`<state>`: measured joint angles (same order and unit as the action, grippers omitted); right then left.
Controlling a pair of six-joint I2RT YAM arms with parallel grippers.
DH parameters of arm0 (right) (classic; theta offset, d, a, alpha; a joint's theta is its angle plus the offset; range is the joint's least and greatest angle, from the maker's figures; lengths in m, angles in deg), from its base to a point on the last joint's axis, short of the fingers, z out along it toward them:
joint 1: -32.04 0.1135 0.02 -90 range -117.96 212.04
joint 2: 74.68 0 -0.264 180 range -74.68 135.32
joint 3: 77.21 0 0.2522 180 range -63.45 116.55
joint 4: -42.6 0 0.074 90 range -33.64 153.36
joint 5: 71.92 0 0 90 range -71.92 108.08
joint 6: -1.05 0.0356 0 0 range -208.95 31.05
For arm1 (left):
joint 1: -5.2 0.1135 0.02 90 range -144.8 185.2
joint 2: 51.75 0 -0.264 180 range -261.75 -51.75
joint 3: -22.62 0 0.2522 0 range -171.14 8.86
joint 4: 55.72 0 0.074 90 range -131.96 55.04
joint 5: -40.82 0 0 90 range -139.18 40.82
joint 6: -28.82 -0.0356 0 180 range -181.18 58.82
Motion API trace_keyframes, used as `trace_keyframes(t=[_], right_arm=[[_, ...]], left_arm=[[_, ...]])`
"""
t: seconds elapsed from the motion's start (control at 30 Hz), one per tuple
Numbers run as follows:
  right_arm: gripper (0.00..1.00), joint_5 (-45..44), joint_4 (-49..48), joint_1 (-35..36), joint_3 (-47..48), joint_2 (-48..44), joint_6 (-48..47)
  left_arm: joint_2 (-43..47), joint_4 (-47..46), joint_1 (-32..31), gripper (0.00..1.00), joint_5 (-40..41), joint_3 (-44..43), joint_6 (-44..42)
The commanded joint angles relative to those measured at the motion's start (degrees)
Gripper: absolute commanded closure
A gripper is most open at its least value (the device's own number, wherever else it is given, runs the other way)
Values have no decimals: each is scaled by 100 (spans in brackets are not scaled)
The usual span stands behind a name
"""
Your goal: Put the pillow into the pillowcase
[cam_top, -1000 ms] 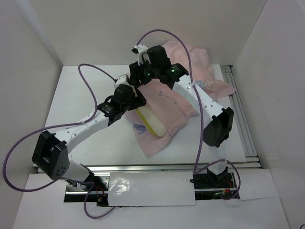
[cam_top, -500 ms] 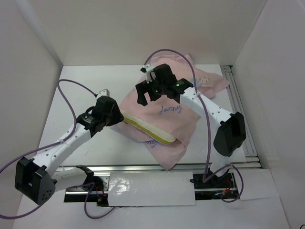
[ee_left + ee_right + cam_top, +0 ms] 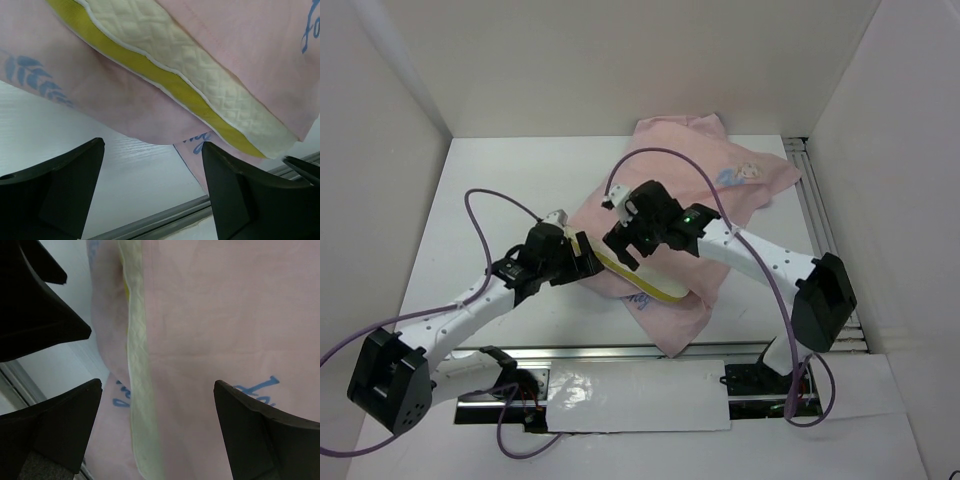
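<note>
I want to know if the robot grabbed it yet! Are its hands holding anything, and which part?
Nothing is held. The left gripper and right gripper are both open, close to the pillow and pillowcase.

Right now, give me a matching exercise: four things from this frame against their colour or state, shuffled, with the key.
Things:
1. pillow
2. pillowcase
3. left gripper
4. table

Colour or state:
a. pink, draped on top
b. open, holding nothing
c. white, flat
d. cream with a yellow edge, partly covered

Pairs: 1-d, 2-a, 3-b, 4-c
</note>
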<state>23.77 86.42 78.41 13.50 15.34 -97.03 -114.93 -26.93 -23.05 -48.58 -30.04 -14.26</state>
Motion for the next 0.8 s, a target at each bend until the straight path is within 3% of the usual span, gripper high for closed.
trace_keyframes(t=[0.0, 0.37, 0.47, 0.6, 0.63, 0.77], right_arm=[[0, -806, 253, 109, -66, 209, -598], [0, -526, 79, 214, -189, 929, -660], [0, -525, 9, 328, -189, 834, -608], [0, -930, -159, 443, -189, 386, -370], [0, -1008, -237, 495, -241, 263, -292], [2, -852, -370, 627, -671, -282, -291]], left_arm=[[-168, -702, -49, 8, -412, 180, 194], [-809, -992, -269, 6, -139, 260, 511], [-1020, -1125, -269, 10, -78, 260, 678], [-1424, -1178, -269, 30, 159, 68, 679], [-1512, -1177, -217, 44, 160, 14, 618], [-1776, -1194, -163, 65, 107, -57, 564]])
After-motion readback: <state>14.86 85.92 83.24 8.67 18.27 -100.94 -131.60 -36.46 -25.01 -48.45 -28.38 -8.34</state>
